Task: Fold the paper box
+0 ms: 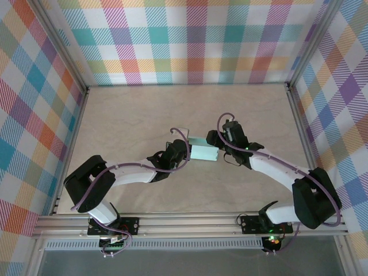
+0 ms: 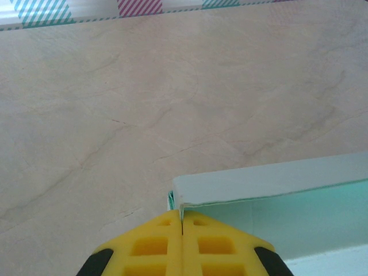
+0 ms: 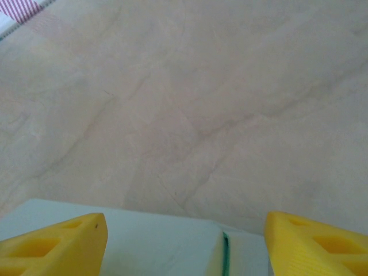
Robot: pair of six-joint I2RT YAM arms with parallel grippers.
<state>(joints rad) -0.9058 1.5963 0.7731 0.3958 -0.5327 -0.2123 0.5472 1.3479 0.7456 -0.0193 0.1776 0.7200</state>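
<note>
a: room at the edges?
b: bare table point(image 1: 144, 115) all round. the pale mint paper box point(image 1: 203, 152) is held above mid-table, walls raised.
a: grippers?
b: left gripper point(image 2: 182, 217) pinches its end wall; right gripper point(image 3: 184, 230) is spread over the other end.

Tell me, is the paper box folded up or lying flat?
Folded up: the paper box shows a raised wall over a hollow inside.

paper box point(image 1: 203, 152) held above table point(image 1: 144, 115) | left claw point(image 1: 186, 151) left | right claw point(image 1: 218, 146) right
</note>
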